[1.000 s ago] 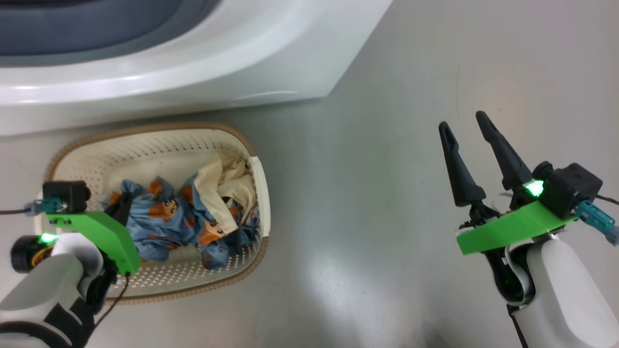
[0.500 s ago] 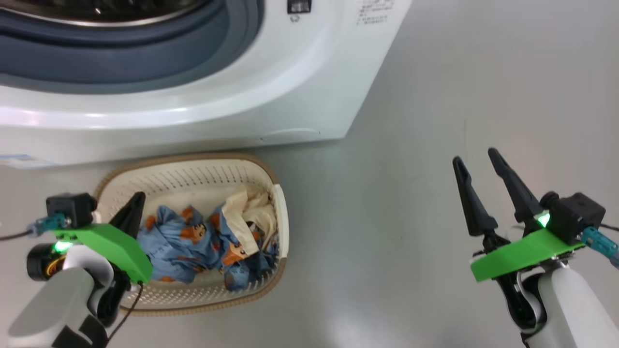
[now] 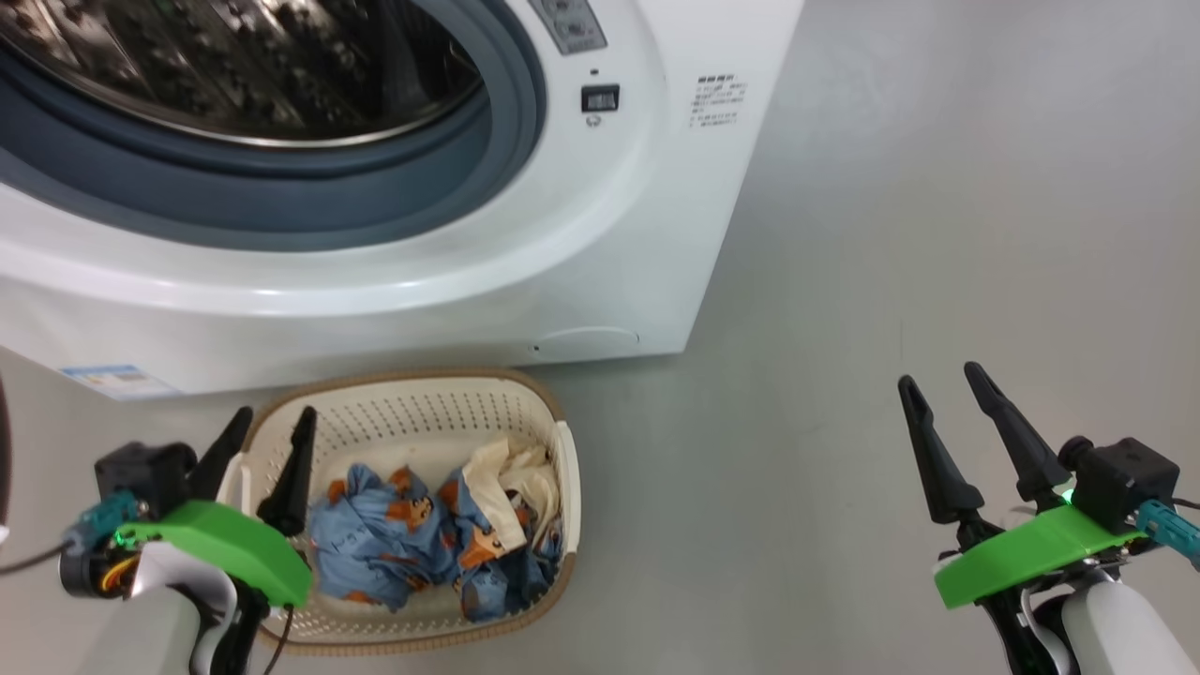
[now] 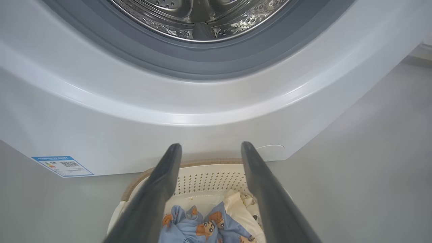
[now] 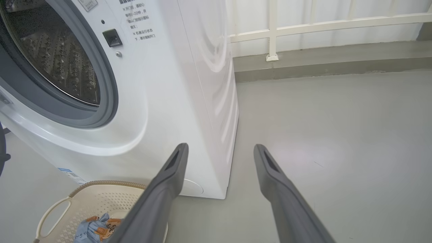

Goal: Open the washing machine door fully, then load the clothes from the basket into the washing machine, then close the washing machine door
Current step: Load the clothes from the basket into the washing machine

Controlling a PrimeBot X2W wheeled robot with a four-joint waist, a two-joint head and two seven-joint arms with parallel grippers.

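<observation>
since a second ago the left gripper (image 3: 277, 417) has risen out of the clothes (image 3: 394, 530) and parted its fingers (image 3: 298, 459); it hangs spread and empty over the left rim of the basket (image 3: 422, 427). the camera has tipped up too, showing the washing machine (image 3: 375, 309) with its drum (image 3: 234, 66) open. the clothes all lie in the basket, so that grab seems to have yielded nothing and needs repeating. the right gripper (image 3: 939, 377) stands wide open, empty, above the floor (image 3: 825, 281).

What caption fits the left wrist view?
Open, empty left gripper by the basket of clothes, facing the washing machine and its steel drum.
</observation>
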